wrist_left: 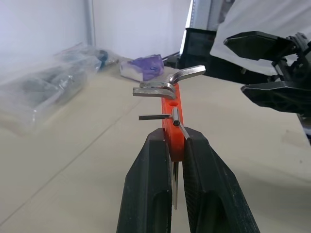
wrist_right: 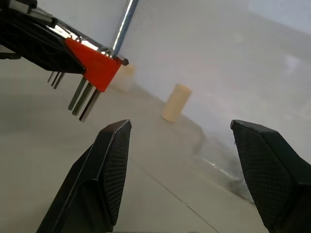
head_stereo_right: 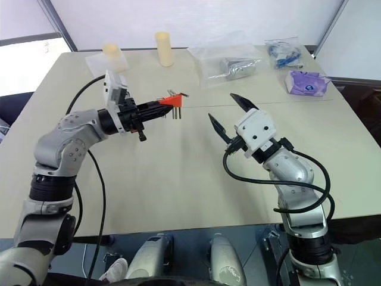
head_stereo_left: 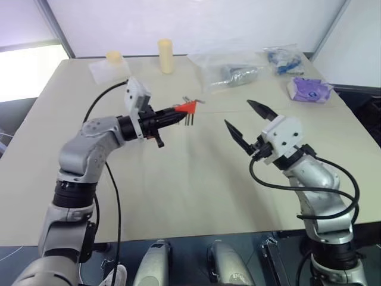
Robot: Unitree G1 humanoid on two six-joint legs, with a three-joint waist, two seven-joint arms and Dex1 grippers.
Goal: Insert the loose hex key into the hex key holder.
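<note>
- The left gripper [head_stereo_left: 178, 115] is held above the tabletop [head_stereo_left: 178, 179], pointing level and toward the robot's right; its two black fingers [wrist_left: 150, 184] are closed tight on the hex key holder [head_stereo_left: 188, 106], pinching the red-orange block by its near end
- The hex key holder is off the tabletop, in the air over its middle; in the left wrist view the block stands on edge between the fingers, with several grey metal keys seated in it, their bent ends jutting to the side near its far end and one straight shank [wrist_left: 176, 187] running down through the gap between the fingers; in the right wrist view the long shanks [wrist_right: 83, 99] hang below the red block
- Which of those keys is the loose hex key cannot be told from these views; no separate key lies on the bare tabletop near the grippers
- The right gripper [head_stereo_left: 245, 122] hovers to the right of the holder, apart from it, tilted a little upward and aimed toward the robot's left; its fingers [wrist_right: 109, 165] are spread wide with nothing between them
- At the far side of the tabletop stand a pale yellow cylinder [head_stereo_left: 165, 56] and, left of it, a shorter pale cup [head_stereo_left: 114, 58] on a clear bag; further right lie a clear plastic bag [head_stereo_left: 229, 70] with dark contents, a bag of blue items [head_stereo_left: 284, 60] and a purple packet [head_stereo_left: 309, 89]
</note>
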